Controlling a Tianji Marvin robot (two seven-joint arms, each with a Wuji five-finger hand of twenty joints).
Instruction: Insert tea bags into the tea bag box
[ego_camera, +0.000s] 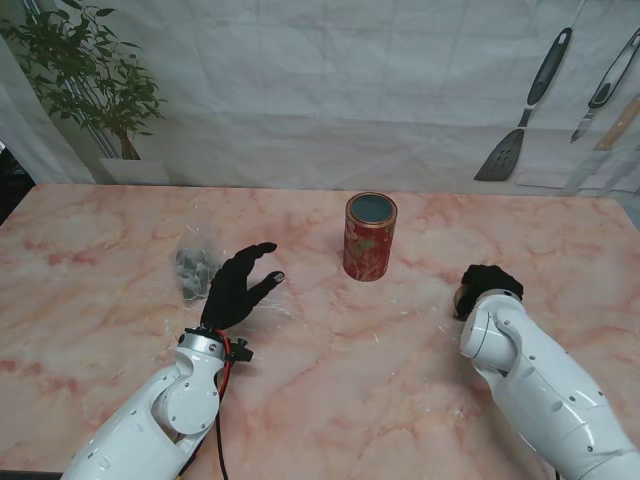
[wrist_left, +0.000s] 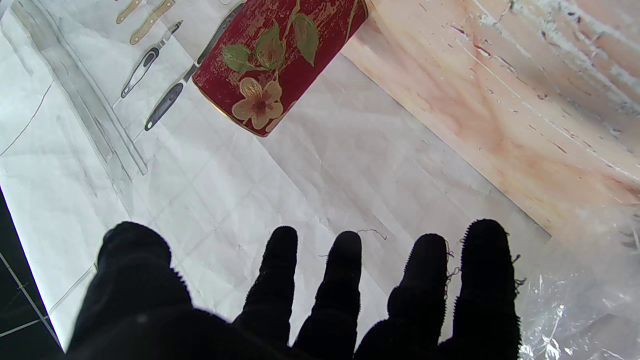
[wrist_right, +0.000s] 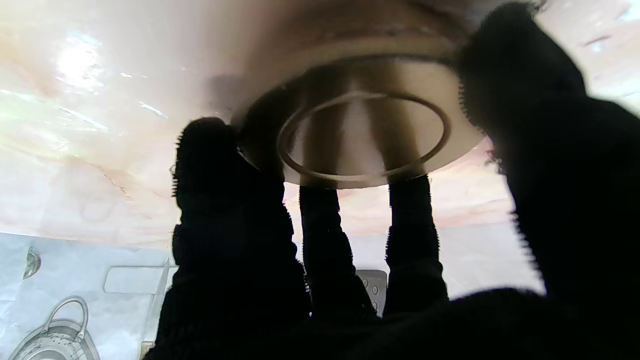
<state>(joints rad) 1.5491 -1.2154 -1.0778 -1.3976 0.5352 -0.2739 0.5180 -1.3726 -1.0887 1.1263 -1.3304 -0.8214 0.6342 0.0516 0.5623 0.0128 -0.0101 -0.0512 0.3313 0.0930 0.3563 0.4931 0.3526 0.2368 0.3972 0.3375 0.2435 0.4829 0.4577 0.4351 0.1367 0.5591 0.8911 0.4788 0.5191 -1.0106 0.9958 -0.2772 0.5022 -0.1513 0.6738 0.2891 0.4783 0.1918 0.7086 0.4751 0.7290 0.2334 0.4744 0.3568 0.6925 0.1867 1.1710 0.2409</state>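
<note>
The red floral tea tin (ego_camera: 370, 240) (wrist_left: 280, 55) stands upright and lidless at the middle of the marble table (ego_camera: 400, 350). A clear plastic bag holding grey tea bags (ego_camera: 195, 268) lies to its left; its crinkled film (wrist_left: 590, 300) shows in the left wrist view. My left hand (ego_camera: 240, 285) (wrist_left: 310, 300) hovers just right of the bag, fingers spread, holding nothing. My right hand (ego_camera: 488, 285) (wrist_right: 350, 280) rests at the table's right side. It is curled around the tin's round gold lid (wrist_right: 360, 130) (ego_camera: 462, 297), which lies against the table.
A potted plant (ego_camera: 90, 80) is pictured on the backdrop behind the far left corner. A white backdrop with pictured kitchen utensils (ego_camera: 525, 110) closes off the far side of the table.
</note>
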